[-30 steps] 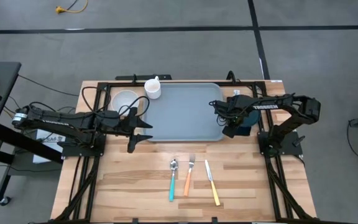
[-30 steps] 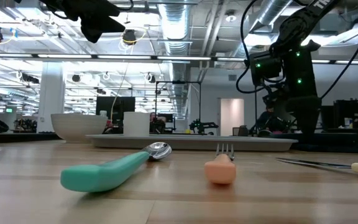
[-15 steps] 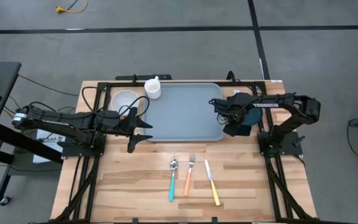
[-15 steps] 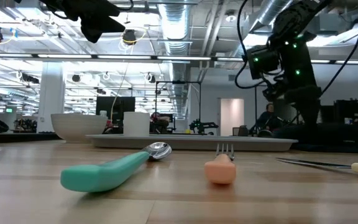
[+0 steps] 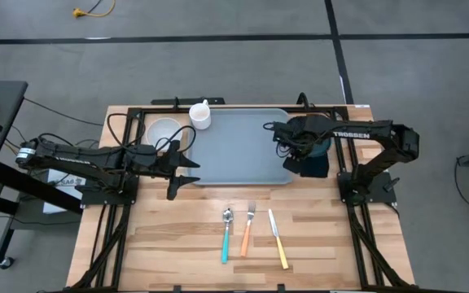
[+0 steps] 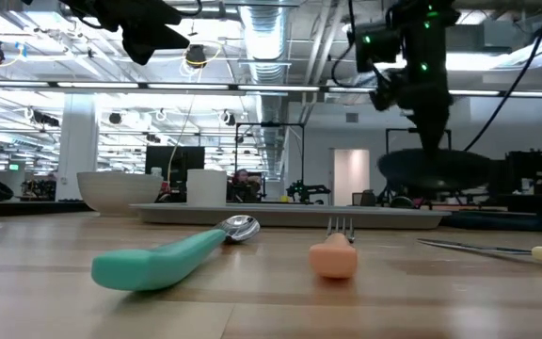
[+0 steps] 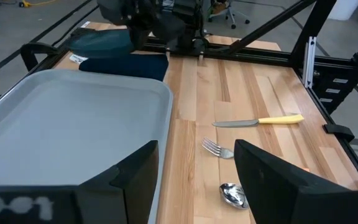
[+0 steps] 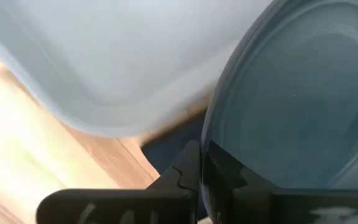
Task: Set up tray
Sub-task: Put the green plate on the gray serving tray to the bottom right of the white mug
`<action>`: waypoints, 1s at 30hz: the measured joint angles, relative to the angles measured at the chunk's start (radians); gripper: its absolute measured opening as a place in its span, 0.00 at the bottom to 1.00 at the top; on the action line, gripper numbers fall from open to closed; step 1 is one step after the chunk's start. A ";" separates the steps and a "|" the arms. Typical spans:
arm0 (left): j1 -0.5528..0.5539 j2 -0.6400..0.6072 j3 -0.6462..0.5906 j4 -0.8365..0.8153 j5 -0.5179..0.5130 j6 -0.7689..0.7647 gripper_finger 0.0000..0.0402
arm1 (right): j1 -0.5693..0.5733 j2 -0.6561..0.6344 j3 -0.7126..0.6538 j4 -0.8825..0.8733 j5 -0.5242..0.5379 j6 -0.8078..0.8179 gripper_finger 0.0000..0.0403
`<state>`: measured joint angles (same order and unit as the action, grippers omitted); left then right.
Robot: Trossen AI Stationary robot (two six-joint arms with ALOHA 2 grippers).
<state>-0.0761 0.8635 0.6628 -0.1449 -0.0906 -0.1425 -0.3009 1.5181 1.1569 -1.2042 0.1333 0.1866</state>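
Observation:
The grey-blue tray (image 5: pixel 238 146) lies flat on the table's far middle. My right gripper (image 5: pixel 298 148) is shut on a dark teal plate (image 5: pixel 319 146) beside the tray's right edge, above the folded navy napkin (image 5: pixel 316 168). In the low view the plate (image 6: pixel 436 171) hangs clear of the table. My left gripper (image 5: pixel 187 167) is open and empty above the tray's left near corner; its fingers (image 7: pixel 135 180) show over the tray's near rim (image 7: pixel 166 124). My right gripper pinches the plate's rim (image 8: pixel 207 155) between its two fingers, on the side toward the tray. The fingers come from above, pointing down. The plate is lifted clear and hangs roughly level below the fingers (image 6: pixel 429 139).
A white bowl (image 5: pixel 165 130) and a white cup (image 5: pixel 200 115) stand at the tray's far left corner. A teal spoon (image 5: pixel 226 236), an orange fork (image 5: pixel 247 232) and a yellow knife (image 5: pixel 278 241) lie side by side near the front. Black frame rails run along the table's edges.
My right gripper has risen and gone a little toward the table's left edge, with the plate in its fingers. The plate has been lifted off the napkin and now hangs clear of the table. The napkin has stayed where it was.

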 joint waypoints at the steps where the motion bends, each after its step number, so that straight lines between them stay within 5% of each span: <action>1: 0.000 0.000 0.000 0.000 0.000 0.000 0.50 | 0.007 0.000 0.016 0.003 0.001 0.005 0.00; 12: 0.000 0.000 0.000 0.000 -0.045 0.001 0.50 | 0.080 0.152 0.232 0.145 0.001 -0.007 0.00; 30: 0.000 0.000 0.000 -0.099 -0.055 -0.035 0.50 | 0.202 0.777 1.025 -0.019 0.004 -0.311 0.00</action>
<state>-0.0757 0.8631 0.6628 -0.2440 -0.1455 -0.1776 -0.0991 2.2953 2.1819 -1.2235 0.1376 -0.1240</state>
